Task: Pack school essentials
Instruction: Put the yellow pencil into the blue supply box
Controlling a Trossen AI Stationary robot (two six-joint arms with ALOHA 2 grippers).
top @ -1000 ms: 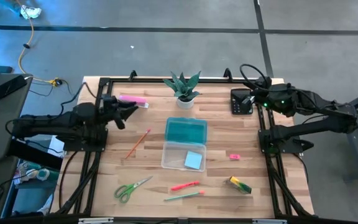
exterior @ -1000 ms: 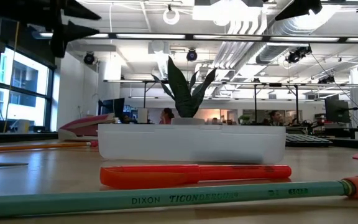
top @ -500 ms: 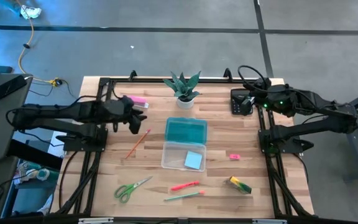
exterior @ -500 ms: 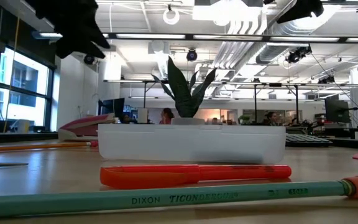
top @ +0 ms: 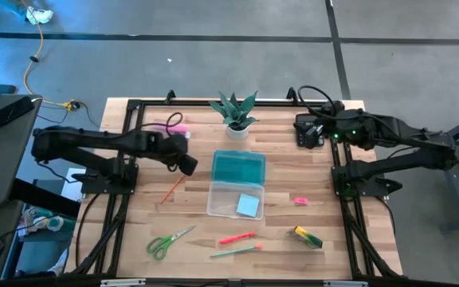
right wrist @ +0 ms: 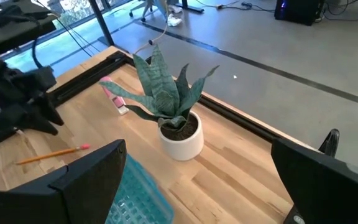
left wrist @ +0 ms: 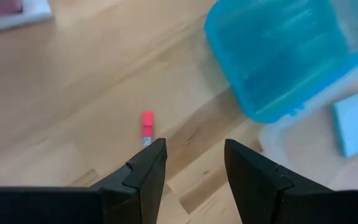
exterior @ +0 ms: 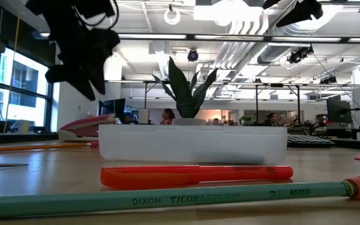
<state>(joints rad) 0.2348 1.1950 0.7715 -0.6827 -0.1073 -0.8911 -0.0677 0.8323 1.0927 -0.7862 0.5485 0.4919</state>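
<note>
My left gripper hangs open, pointing steeply down, above the eraser end of the orange pencil, which lies flat on the wood; nothing is between its fingers. To its right lies the open clear box with its teal lid. The light-blue note pad lies inside. Green-handled scissors, a pink-red pen, a green pencil, a pink eraser and a yellow-green block lie on the near half of the table. My right gripper waits wide open at the far right.
A potted plant stands at the far middle. A long pale-pink bar lies at the far left. A black calculator lies below my right gripper. Bare wood shows between the pencil and the scissors.
My left gripper has swung from above the pink bar toward the table's right and near side, sunk somewhat and tipped from nearly level to steeply downward. It now hangs over the pencil's eraser end, beside the teal lid. Its fingers stay apart as before.
</note>
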